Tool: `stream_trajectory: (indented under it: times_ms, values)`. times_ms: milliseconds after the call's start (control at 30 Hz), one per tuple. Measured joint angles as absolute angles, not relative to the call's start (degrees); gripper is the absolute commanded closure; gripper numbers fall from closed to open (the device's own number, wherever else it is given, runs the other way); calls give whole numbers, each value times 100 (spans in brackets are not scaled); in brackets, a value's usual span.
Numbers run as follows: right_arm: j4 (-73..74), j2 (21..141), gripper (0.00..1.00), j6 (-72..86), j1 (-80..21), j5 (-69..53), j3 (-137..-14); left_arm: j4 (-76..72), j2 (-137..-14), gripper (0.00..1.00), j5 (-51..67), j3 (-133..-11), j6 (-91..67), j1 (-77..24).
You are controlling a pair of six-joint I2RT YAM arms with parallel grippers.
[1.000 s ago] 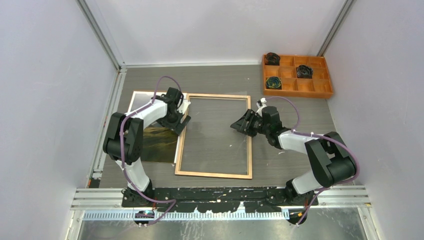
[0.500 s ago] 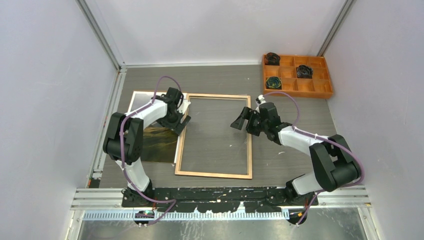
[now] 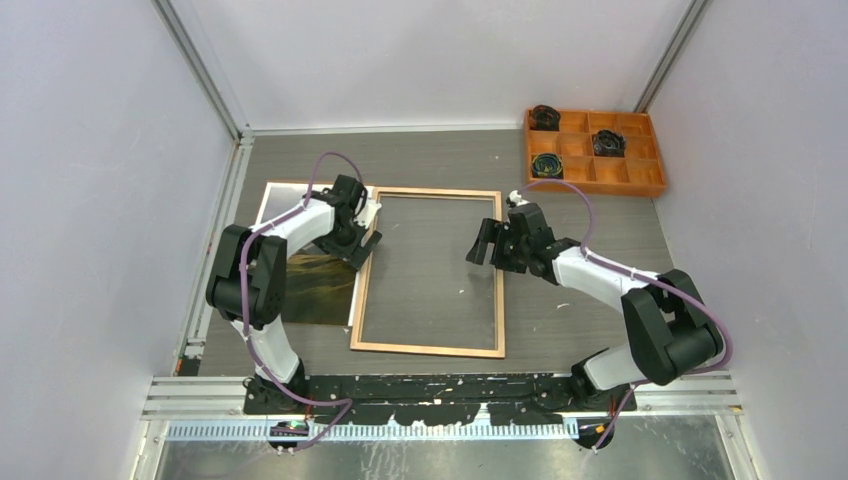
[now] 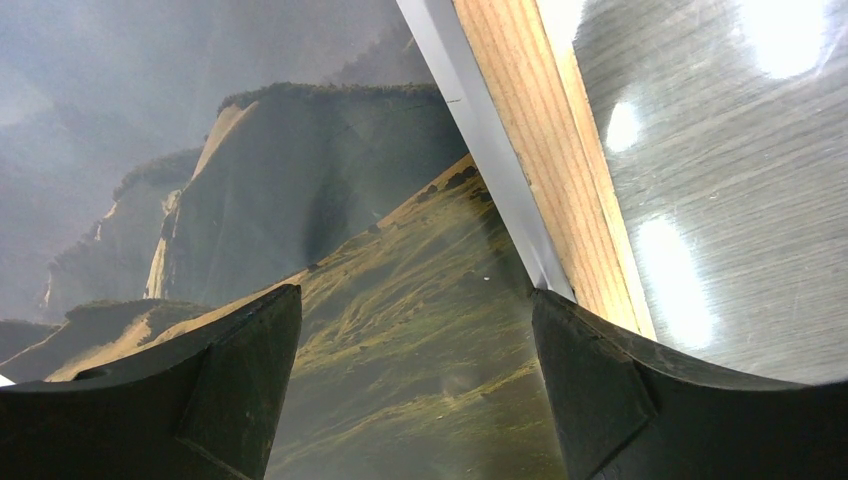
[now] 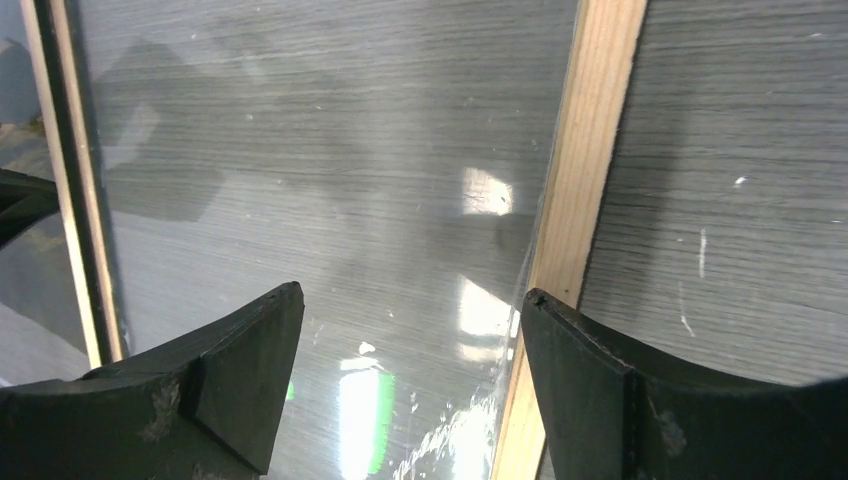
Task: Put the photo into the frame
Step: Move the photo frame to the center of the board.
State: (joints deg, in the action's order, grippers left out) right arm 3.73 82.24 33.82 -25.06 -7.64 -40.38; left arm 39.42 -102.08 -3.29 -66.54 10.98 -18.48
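We judge the task to be at its start: the frame (image 3: 428, 348) lies flat in the middle of the desk with its light wood back up and the bare pane showing the desk through it, and the photo (image 3: 318, 290) is not yet inside. The photo lies flat near the left edge of the desk, with its white-bordered right side running along the frame's left rail; whether it only touches that rail or slips under it, we cannot tell. Our left gripper (image 3: 366, 243) hangs over that seam with its claw released, the fingers spread wide across the print's border and the wooden rail, grasping nothing in the left wrist view. Our right gripper (image 3: 483, 243) hovers over the frame's right rail, also released, with only pane and rail between its fingers (image 5: 230, 370). The orange tray (image 3: 600, 187) sits well apart at the far right corner. As we see it, the step in hand is getting hold of the print. The next move calls for the left claw to come down on the photo's right border, pinch the thin paper without creasing it, and draw it over the pane. The right claw may need to steady the frame so that it does not slide.
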Motion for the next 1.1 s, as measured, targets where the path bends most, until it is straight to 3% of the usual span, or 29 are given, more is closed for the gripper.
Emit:
stream_trajectory:
  times_ms: [533,1100]
  values:
    - [1094,7926,13,3109,-2469,-86,-4383,3940,-10208,13,-329,-6654,1094,-1848]
    - [773,7371,0,3837,-1535,-1037,-4064,3962,-10202,13,-478,-6711,1079,-2233]
